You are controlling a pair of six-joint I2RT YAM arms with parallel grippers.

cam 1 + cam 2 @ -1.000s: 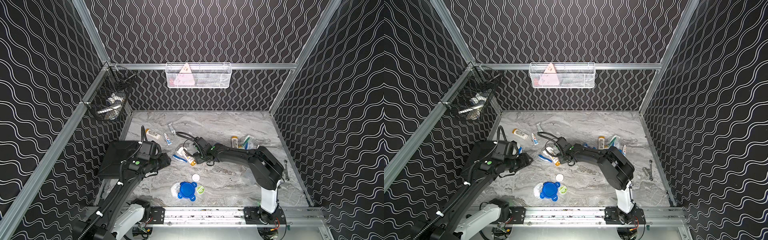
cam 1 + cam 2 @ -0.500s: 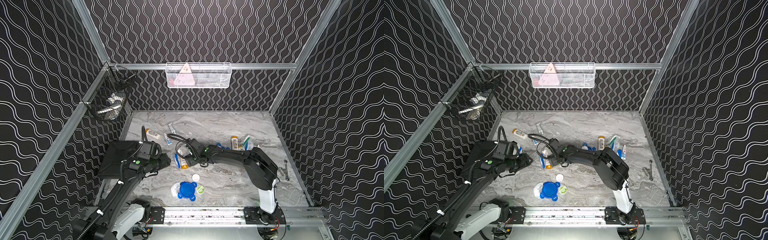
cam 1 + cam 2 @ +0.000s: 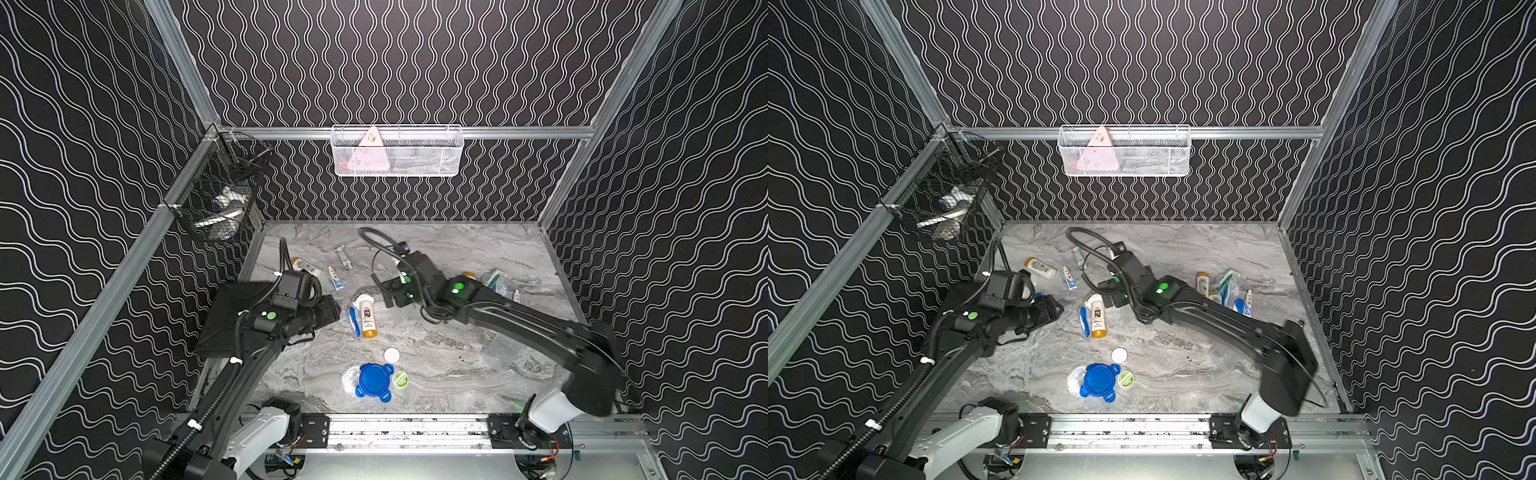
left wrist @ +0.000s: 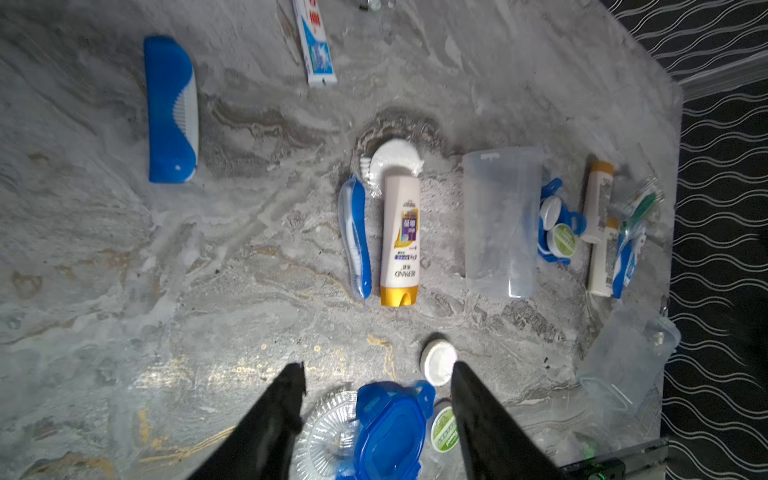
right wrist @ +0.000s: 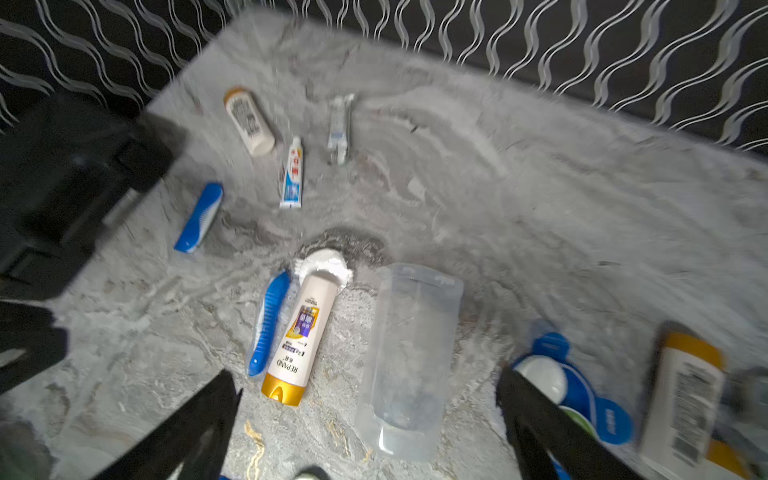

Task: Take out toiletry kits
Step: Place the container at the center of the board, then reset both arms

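Observation:
One toiletry kit's clear cup [image 5: 409,361] lies empty on its side on the marble floor, also seen in a top view [image 3: 405,318]. My right gripper [image 5: 368,386] hovers over it, wide open, its fingers either side without touching. A white bottle with an amber cap [image 3: 366,318] and a blue toothbrush [image 3: 354,322] lie beside the cup. A second clear cup [image 3: 503,351] lies under the right arm. One blue lobed lid [image 4: 390,428] lies below my left gripper [image 4: 376,370], which is open and empty. Another blue lid [image 5: 582,395] lies near the right fingers.
A black hard case [image 3: 232,316] sits under the left arm. A black wire basket [image 3: 216,199] and a white one [image 3: 397,151] hang on the walls. Loose bottles, a toothpaste tube [image 3: 336,278], a blue comb [image 4: 172,112] and a green jar [image 3: 400,379] are scattered about.
My right gripper has opened wide and moved straight up, leaving the clear cup lying on the floor. The left arm has risen a little.

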